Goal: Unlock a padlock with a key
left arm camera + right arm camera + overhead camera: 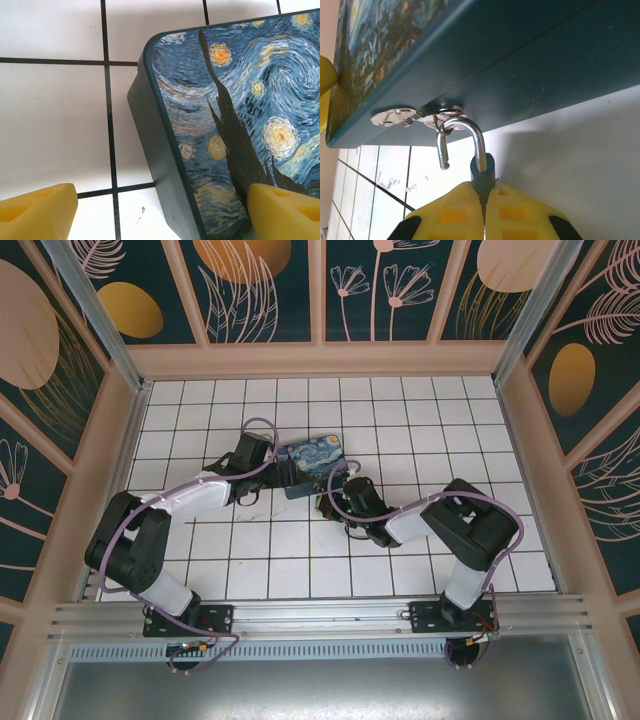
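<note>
**Subject.** The padlock (482,171) hangs at the side wall of the painted box (530,55). Its shackle (472,132) is hooked through a thin ring on the box's hasp (417,116). One leg of the shackle ends in open air, clear of the body. I judge the lock to be sprung, though the fingers hide that leg's seat.

**Right claw** (483,196). It is closed tight on the padlock body. The two yellow fingers meet over it, leaving a dark blue-green sliver above them.

**Left claw** (160,212). It is spread wide astride the box's corner and holds nothing. One finger is out over the desk (50,125), the other over the painted lid. Whether either finger touches the box cannot be told.

**Handling assessment.**
- The padlock looks small, rigid and light, with smooth metal faces that are likely to slip.
- The sound hold is a pinch across the flat sides of the body, as the right claw has it now. The shackle is a poor hold because it swivels.
- The ring is loose, so the lock will probably swing and twist if released.
- The box may slide on the glossy tiles under a pull, so bracing its corner seems prudent.
- The thin ring could bend under a hard tug.
</note>
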### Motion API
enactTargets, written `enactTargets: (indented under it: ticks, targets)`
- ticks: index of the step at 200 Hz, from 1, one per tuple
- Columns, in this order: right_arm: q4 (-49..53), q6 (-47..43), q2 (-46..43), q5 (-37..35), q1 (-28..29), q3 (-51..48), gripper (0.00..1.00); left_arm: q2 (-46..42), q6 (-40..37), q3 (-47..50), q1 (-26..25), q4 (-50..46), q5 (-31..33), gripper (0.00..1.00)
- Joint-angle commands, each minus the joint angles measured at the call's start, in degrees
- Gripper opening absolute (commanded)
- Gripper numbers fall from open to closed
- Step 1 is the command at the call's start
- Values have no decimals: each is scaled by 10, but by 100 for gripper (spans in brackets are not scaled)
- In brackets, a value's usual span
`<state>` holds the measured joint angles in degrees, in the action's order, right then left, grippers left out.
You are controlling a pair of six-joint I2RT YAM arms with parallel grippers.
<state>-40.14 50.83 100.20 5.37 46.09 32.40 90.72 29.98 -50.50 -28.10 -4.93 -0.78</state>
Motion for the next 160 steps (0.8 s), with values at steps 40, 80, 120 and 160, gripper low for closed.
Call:
enactTargets:
  ticks: [40,80,120,160]
  targets:
    - [-19,117,-19,-69,27,-18,0,16,-14,22,-6,-9,30,87]
    - [-43,173,-20,-113,34,-35,0,24,-17,26,-6,-9,31,86]
    - [-60,194,-21,-139,34,-44,0,29,-17,30,-7,-7,31,85]
    - [-72,202,-12,-152,29,-43,0,37,-18,34,-7,-4,28,82]
